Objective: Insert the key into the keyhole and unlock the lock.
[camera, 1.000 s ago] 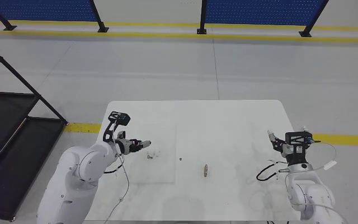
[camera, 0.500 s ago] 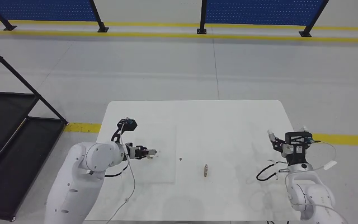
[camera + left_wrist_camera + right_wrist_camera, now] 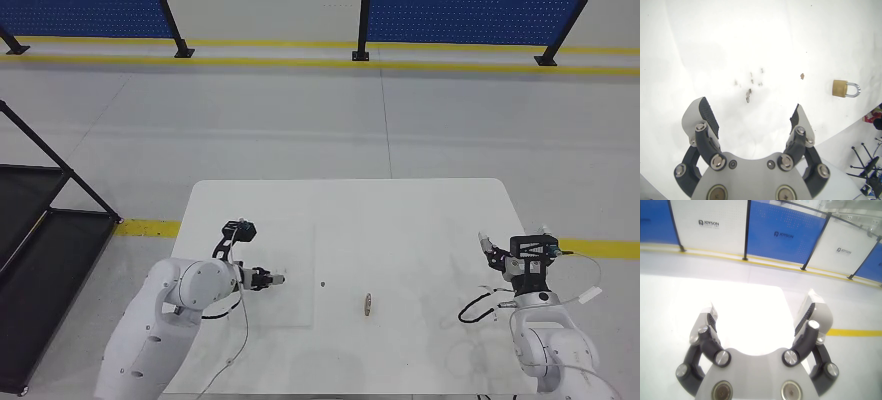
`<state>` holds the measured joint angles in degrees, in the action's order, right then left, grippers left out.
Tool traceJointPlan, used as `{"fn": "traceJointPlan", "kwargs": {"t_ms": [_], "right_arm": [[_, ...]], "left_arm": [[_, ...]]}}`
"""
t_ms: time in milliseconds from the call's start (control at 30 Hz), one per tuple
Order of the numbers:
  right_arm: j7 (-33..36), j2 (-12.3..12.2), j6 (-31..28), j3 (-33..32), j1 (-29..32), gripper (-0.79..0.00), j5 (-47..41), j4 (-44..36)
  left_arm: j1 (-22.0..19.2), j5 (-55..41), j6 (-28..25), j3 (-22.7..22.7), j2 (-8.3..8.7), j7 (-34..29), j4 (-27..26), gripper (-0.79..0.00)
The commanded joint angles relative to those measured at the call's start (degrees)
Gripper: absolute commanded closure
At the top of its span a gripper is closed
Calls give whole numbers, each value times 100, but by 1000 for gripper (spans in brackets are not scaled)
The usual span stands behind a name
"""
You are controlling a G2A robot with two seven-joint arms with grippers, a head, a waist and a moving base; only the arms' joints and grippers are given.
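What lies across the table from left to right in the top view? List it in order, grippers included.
left gripper → small speck → padlock → right gripper. The key lies too close to the left gripper to be placed in the order.

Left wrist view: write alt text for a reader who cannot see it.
The open left gripper hovers over a white table, a small key lying just beyond its fingertips. A brass padlock lies farther off, apart from the key.
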<state>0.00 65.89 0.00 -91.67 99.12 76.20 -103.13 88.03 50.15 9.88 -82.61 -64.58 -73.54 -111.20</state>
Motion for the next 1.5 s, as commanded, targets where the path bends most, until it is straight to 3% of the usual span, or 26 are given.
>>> {"fn": "traceJointPlan", "kwargs": {"t_ms": [0, 67, 833, 1467], "right_arm": [[0, 0, 0, 0, 0, -785, 0, 0], [0, 0, 0, 0, 0, -785, 0, 0], [0, 0, 0, 0, 0, -785, 0, 0], [0, 0, 0, 0, 0, -785, 0, 0]], "left_arm": [[16, 1, 32, 22, 3, 14, -5, -351], [28, 4, 43, 35, 8, 22, 10, -314], [-63, -100, 72, 242, 51, 86, 412, -194], [-290, -227, 95, 372, 83, 100, 648, -160]]}}
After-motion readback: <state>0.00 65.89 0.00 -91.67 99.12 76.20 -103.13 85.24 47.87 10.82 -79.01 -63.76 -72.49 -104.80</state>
